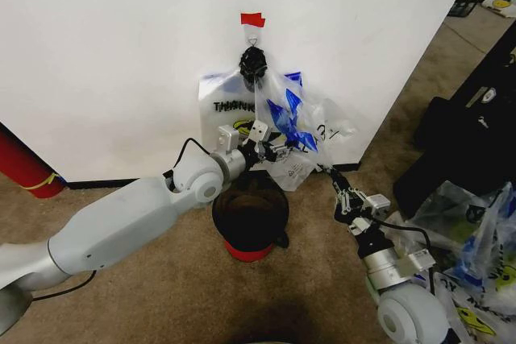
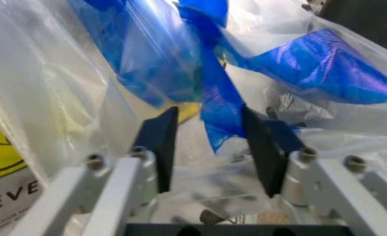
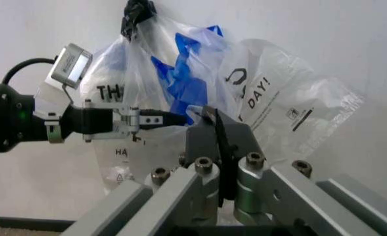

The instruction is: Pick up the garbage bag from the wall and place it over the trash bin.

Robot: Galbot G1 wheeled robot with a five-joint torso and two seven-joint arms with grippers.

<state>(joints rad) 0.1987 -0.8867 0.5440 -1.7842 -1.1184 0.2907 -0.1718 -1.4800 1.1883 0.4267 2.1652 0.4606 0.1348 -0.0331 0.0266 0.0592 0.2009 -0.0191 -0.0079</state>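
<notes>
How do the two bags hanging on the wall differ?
The garbage bag is crinkled, billows outward and carries bright blue patches; the THANK YOU bag hangs flat with black lettering. The left end effector has reached the garbage bag, not the flat one. Both are clear plastic on one hook.

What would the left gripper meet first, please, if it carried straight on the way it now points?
The garbage bag: the left gripper is open with a blue fold of it already between the fingers, so it would press into the bag. The wall lies behind, though depth is unclear.
</notes>
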